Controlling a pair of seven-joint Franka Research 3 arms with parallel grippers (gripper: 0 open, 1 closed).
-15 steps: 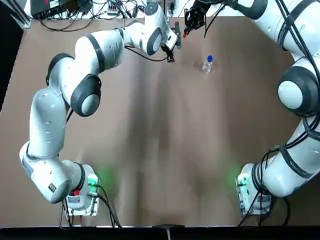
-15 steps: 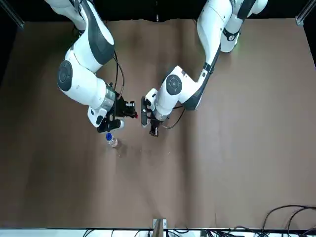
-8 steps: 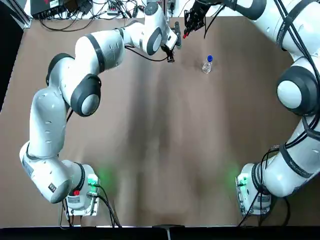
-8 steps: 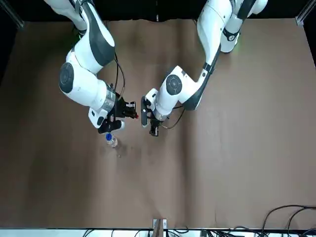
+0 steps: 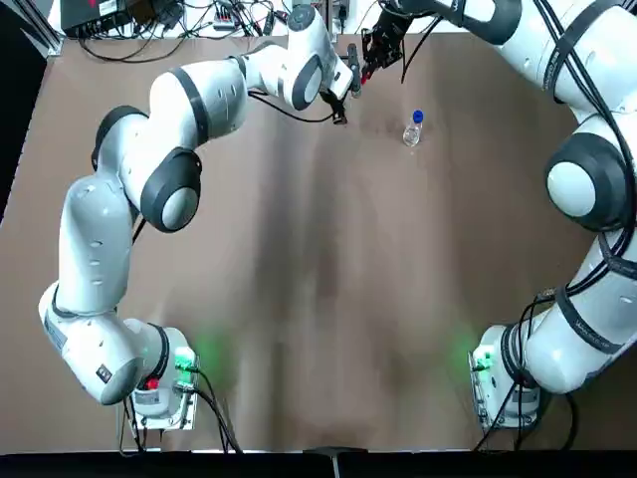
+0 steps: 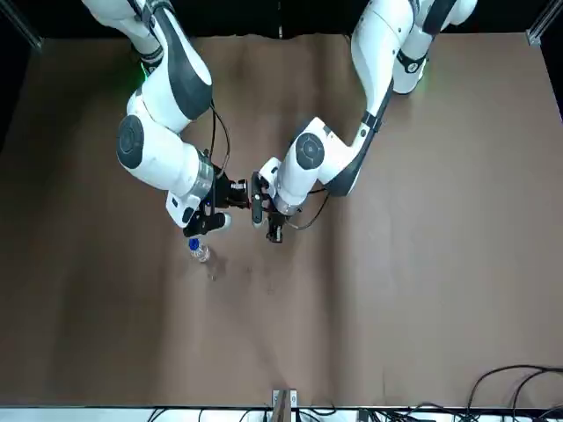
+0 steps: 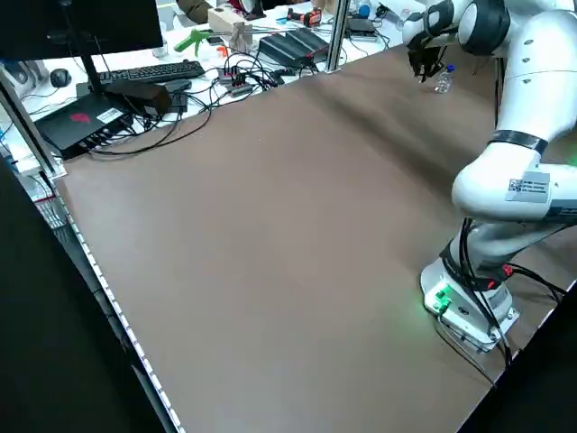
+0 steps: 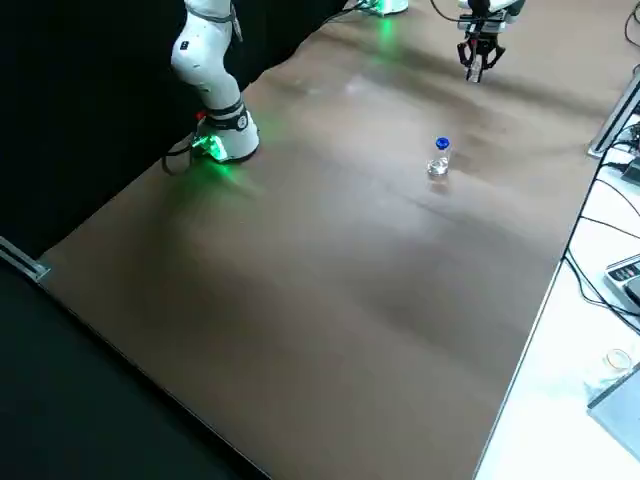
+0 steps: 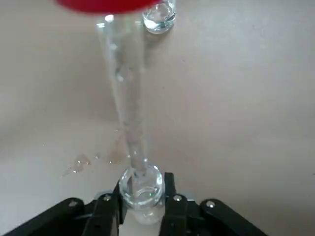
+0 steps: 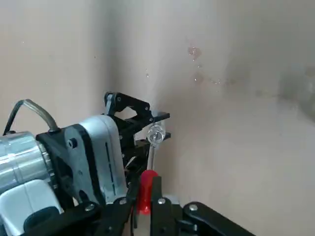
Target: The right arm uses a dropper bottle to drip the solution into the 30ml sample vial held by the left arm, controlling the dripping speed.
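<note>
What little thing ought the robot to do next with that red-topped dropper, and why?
Probably the right hand should squeeze the red bulb gently, letting drops out slowly. The dropper's clear tip already appears at the mouth of the small vial, which the left hand holds between its fingers, so little more travel seems needed.
</note>
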